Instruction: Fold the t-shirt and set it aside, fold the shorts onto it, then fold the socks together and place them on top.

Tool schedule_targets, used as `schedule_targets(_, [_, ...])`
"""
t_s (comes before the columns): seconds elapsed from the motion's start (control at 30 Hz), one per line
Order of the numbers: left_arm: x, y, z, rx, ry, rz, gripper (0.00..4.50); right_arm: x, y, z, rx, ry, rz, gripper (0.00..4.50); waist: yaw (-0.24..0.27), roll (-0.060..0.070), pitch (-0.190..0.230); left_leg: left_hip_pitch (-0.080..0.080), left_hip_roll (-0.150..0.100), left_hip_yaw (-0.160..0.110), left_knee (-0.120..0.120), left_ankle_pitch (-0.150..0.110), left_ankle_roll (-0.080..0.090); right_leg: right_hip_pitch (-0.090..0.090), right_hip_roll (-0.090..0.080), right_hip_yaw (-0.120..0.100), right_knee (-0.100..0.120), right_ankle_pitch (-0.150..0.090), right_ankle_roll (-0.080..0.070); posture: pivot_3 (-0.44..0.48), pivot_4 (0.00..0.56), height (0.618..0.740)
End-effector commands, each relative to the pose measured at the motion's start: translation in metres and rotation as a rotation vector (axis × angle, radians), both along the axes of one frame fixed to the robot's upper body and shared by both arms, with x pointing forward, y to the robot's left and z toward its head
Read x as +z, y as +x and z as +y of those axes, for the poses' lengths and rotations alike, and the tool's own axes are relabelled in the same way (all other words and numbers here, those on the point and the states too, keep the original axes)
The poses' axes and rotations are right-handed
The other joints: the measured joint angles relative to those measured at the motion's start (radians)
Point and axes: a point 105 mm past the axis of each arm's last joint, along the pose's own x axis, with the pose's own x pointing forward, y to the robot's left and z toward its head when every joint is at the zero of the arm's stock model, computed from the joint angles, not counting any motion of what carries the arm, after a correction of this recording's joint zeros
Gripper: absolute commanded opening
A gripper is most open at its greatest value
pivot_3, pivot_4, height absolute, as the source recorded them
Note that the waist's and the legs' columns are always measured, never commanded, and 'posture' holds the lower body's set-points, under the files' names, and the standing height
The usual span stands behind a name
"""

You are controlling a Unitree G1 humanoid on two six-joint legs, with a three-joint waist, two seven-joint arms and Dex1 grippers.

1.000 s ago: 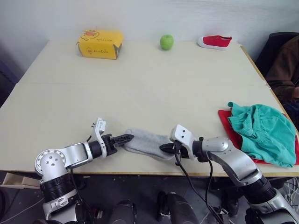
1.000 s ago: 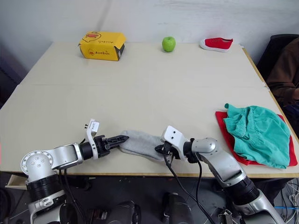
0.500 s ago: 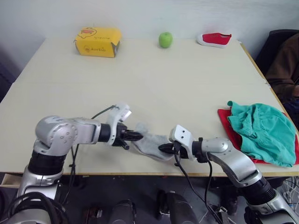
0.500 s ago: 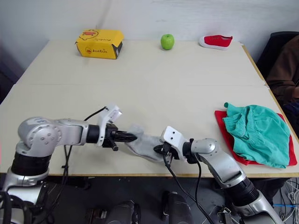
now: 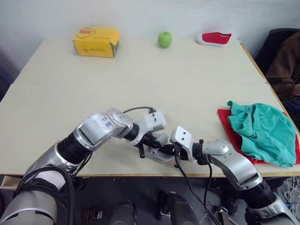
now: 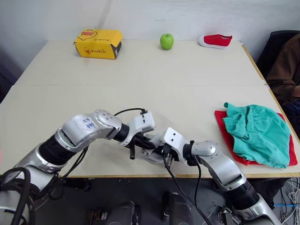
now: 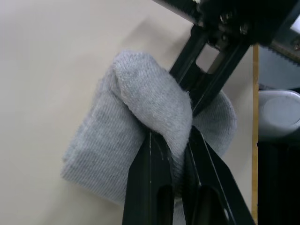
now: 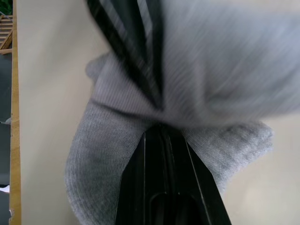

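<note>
Low in the frame's centre, near the front edge of the desk (image 5: 140, 89), the grey socks (image 7: 140, 112) lie folded over, gripped from both sides. The left gripper (image 7: 171, 154) has its jaws clamped on a fold of them; the right gripper (image 8: 159, 136) has its jaws pressed together on the opposite end. At right, the teal shorts (image 5: 262, 133) sit on the red t-shirt (image 5: 226, 122). Upper left stands a closed yellow box (image 5: 96, 41).

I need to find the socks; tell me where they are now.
The socks lie near the table's front edge, pinched between both end effectors, left of the shorts.
</note>
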Motion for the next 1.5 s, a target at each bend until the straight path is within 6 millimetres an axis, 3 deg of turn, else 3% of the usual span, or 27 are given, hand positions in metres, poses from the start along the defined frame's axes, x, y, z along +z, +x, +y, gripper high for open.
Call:
schedule_targets(0.03, [-0.011, -0.004, -0.007, -0.07, 0.037, -0.016, 0.01, -0.014, -0.003, -0.008, -0.053, -0.036, 0.048, 0.0, 0.002, 0.0, 0.0, 0.0, 0.0, 0.0, 0.0, 0.0, 0.0, 0.0, 0.0, 0.0, 0.0, 0.0, 0.0, 0.0, 0.15, 0.74])
schedule_targets(0.37, [-0.026, 0.004, -0.006, -0.077, 0.065, -0.032, 0.01, 0.03, -0.007, -0.043, -0.18, -0.002, -0.008, 0.0, 0.005, 0.0, 0.0, -0.007, -0.001, -0.001, 0.001, 0.0, 0.005, -0.001, -0.001, 0.0, -0.003, 0.0, 0.002, 0.0, 0.15, 0.74])
schedule_targets(0.5, [-0.026, 0.004, -0.006, -0.08, 0.062, -0.022, 1.14, 0.061, 0.008, -0.047, -0.251, 0.054, -0.098, 0.0, 0.001, 0.001, 0.0, -0.01, 0.0, -0.002, 0.001, 0.0, 0.005, -0.001, -0.001, -0.001, -0.003, 0.0, 0.002, 0.0, 0.15, 0.74])
schedule_targets(0.57, [-0.026, 0.005, -0.006, -0.078, 0.059, -0.019, 1.74, 0.079, 0.015, -0.032, -0.251, 0.135, -0.118, 0.0, -0.001, 0.001, 0.0, -0.01, 0.0, -0.002, 0.001, 0.001, 0.005, -0.001, -0.001, -0.001, -0.003, 0.0, 0.002, 0.0, 0.15, 0.74])
schedule_targets(0.63, [-0.026, 0.006, -0.007, -0.076, 0.058, -0.017, 2.36, 0.084, 0.015, -0.018, -0.225, 0.173, -0.105, 0.0, 0.001, 0.001, 0.0, -0.009, 0.0, -0.002, 0.001, 0.002, 0.004, -0.001, 0.0, -0.001, -0.002, 0.0, 0.002, 0.0, 0.15, 0.74])
schedule_targets(0.73, [-0.025, 0.008, -0.007, -0.065, 0.051, -0.017, 3.28, 0.07, 0.013, 0.004, -0.181, 0.164, -0.069, 0.0, 0.008, 0.001, 0.0, -0.009, 0.0, -0.005, 0.001, 0.003, 0.004, -0.002, 0.0, -0.003, -0.001, 0.0, 0.002, 0.0, 0.15, 0.74])
schedule_targets(0.87, [-0.02, 0.008, -0.004, -0.059, 0.039, -0.018, 4.48, 0.044, 0.013, 0.009, -0.183, 0.11, -0.027, 0.0, 0.001, 0.001, 0.0, -0.011, -0.002, -0.004, 0.004, 0.002, 0.006, -0.002, -0.002, -0.002, -0.002, 0.001, 0.003, 0.0, 0.15, 0.74])
schedule_targets(1.0, [-0.014, 0.008, 0.003, -0.043, 0.03, -0.028, 4.48, 0.035, 0.009, 0.007, -0.17, 0.092, 0.009, 0.0, -0.002, 0.001, 0.0, -0.011, -0.001, -0.004, 0.006, 0.002, 0.008, -0.002, -0.002, -0.002, -0.002, 0.002, 0.004, 0.0, 0.15, 0.74])
schedule_targets(1.3, [0.033, 0.001, 0.038, 0.006, -0.151, 0.052, 4.48, 0.01, 0.005, -0.013, -0.18, 0.018, 0.048, 0.0, -0.021, 0.002, 0.001, -0.01, 0.0, -0.004, 0.002, 0.003, 0.005, -0.003, 0.0, -0.002, -0.001, 0.001, 0.003, 0.0, 0.15, 0.74])
schedule_targets(1.5, [0.032, 0.021, 0.066, 0.074, -0.133, -0.016, 4.48, 0.007, 0.003, -0.019, -0.186, 0.007, 0.052, 0.0, -0.018, 0.002, 0.001, -0.009, -0.001, -0.004, 0.003, 0.003, 0.006, -0.003, -0.001, -0.002, -0.003, 0.001, 0.003, 0.0, 0.15, 0.74])
